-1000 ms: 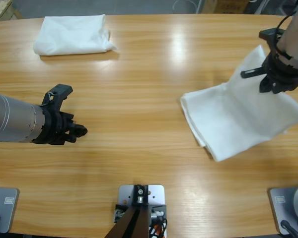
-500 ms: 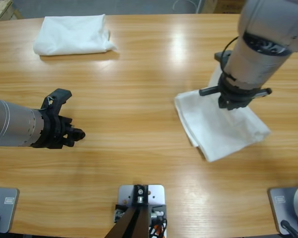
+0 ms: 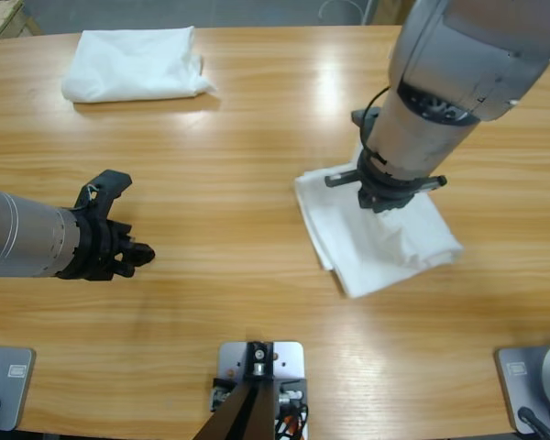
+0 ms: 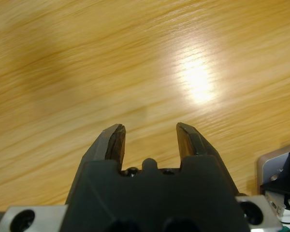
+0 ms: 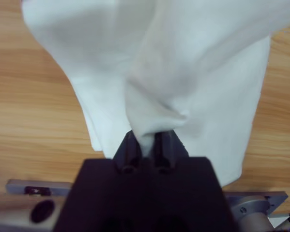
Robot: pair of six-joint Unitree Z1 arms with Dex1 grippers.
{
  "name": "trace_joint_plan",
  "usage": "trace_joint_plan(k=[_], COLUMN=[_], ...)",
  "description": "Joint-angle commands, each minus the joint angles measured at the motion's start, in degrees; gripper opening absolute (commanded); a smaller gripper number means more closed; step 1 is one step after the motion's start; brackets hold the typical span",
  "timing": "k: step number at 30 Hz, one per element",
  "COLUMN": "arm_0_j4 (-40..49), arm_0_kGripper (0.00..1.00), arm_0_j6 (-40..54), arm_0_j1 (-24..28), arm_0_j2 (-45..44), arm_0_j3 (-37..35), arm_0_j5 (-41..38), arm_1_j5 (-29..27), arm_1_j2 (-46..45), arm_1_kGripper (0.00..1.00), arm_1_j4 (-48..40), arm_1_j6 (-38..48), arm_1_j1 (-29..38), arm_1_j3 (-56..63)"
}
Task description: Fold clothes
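Note:
A white T-shirt (image 3: 376, 234) lies partly folded on the table right of the middle. My right gripper (image 3: 385, 194) hangs over it, shut on a pinched fold of the cloth (image 5: 150, 121), which drapes down from the jaws in the right wrist view. A folded white T-shirt bundle (image 3: 133, 64) rests at the far left of the table. My left gripper (image 3: 137, 249) hovers low over bare wood at the left, open with nothing between its fingertips (image 4: 117, 140).
The wooden table (image 3: 257, 147) stretches bare between the two arms. The large silver right arm (image 3: 467, 64) comes down from the upper right and covers the table's far right part.
The right gripper has carried the cloth leftward and lower, doubling the shirt over itself into a smaller bundle. The left gripper drifted slightly left and down.

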Motion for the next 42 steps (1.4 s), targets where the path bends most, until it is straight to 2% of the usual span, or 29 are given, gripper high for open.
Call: trace_joint_plan(k=[1,16,24,31,32,33,34,35,36,39,40,42], arm_0_j4=[-0.16,-0.21,-0.25,-0.33,-0.33,-0.33,-0.33,-0.33,-0.33,-0.37,-0.49,-0.60], arm_0_kGripper=[0.425,0.425,0.425,0.425,0.425,0.425,0.425,0.425,0.425,0.425,0.425,0.425], arm_0_j6=[-0.37,-0.45,-0.45,-0.45,-0.45,-0.45,-0.45,-0.45,-0.45,-0.54,-0.54,-0.54], arm_0_j1=[-0.51,-0.51,-0.51,-0.51,-0.51,-0.51,-0.51,-0.52,-0.68,-0.94,-0.94,-1.03], arm_0_j2=[2.03,2.35,2.38,2.47,2.47,2.47,2.49,2.51,2.49,2.70,2.79,2.91], arm_0_j3=[1.14,1.70,2.14,2.12,2.12,2.14,2.16,2.21,2.23,2.23,2.23,2.14], arm_0_j5=[0.08,0.08,0.08,0.08,0.08,0.08,0.08,0.08,0.08,0.08,0.08,0.08], arm_1_j5=[-5.40,2.72,5.32,13.81,15.41,16.73,17.05,16.91,16.82,19.35,21.58,26.63], arm_1_j2=[-5.90,3.12,5.95,8.31,8.15,7.78,7.27,6.71,6.13,4.99,5.11,5.62], arm_1_kGripper=[0.000,0.000,0.000,0.000,0.244,0.663,0.865,0.974,0.999,0.971,0.876,0.530], arm_1_j4=[5.71,1.03,-0.99,-5.89,-6.53,-7.69,-8.41,-8.81,-9.23,-10.64,-11.75,-15.58], arm_1_j6=[-0.55,-3.31,-3.35,-2.34,-1.97,-1.92,-1.96,-2.01,-2.01,-2.05,-2.13,-2.55], arm_1_j1=[0.78,9.99,11.50,13.61,13.68,13.70,13.70,13.70,13.70,13.70,13.70,13.70], arm_1_j3=[-2.56,-8.33,-8.55,-8.03,-8.03,-7.87,-7.69,-7.67,-7.67,-7.62,-7.22,-4.99])
